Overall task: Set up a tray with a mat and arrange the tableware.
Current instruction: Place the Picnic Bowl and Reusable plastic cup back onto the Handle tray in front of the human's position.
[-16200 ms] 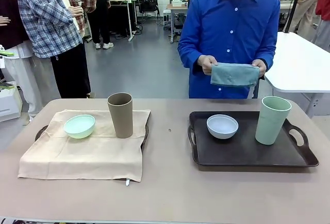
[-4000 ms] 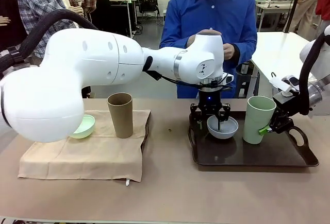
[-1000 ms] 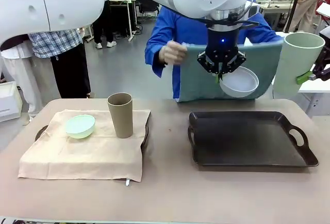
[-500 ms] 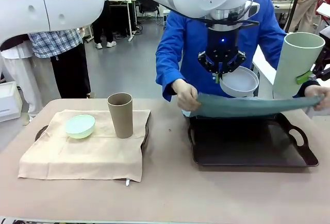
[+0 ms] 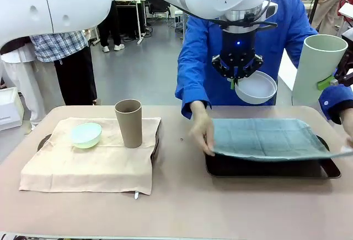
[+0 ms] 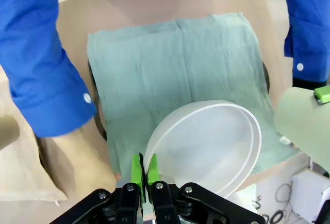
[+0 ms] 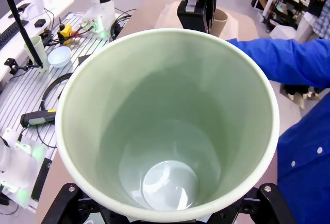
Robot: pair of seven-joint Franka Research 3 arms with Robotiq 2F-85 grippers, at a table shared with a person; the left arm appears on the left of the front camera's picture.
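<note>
Nearest on the tan worktop point(image 5: 182, 207), robot's left side: a beige cloth mat point(image 5: 88, 160) over a dark tray, carrying a mint-green matte bowl point(image 5: 86, 134) and a tall tan-brown matte cup point(image 5: 128, 123); this set looks arranged.

Robot's right side: a dark rectangular tray with handles point(image 5: 265, 165), and over it a grey-green cloth mat point(image 5: 265, 139) held at both ends by the person's hands point(image 5: 201, 132), not yet flat.

Above it, the left claw point(image 5: 238, 81) is pressed together on the rim of a plain white bowl point(image 5: 255, 88), hanging tilted. The right claw point(image 5: 333, 79) grips a tall pale-green cup point(image 5: 315, 69) at its side, upright, above the tray's right end.

Key relation: both pieces hang above the mat, so each goes straight down once the hands clear.

The left wrist view shows the white bowl's rim pinched between green pads point(image 6: 136, 170), the mat directly beneath. The right wrist view looks down the empty cup.
</note>
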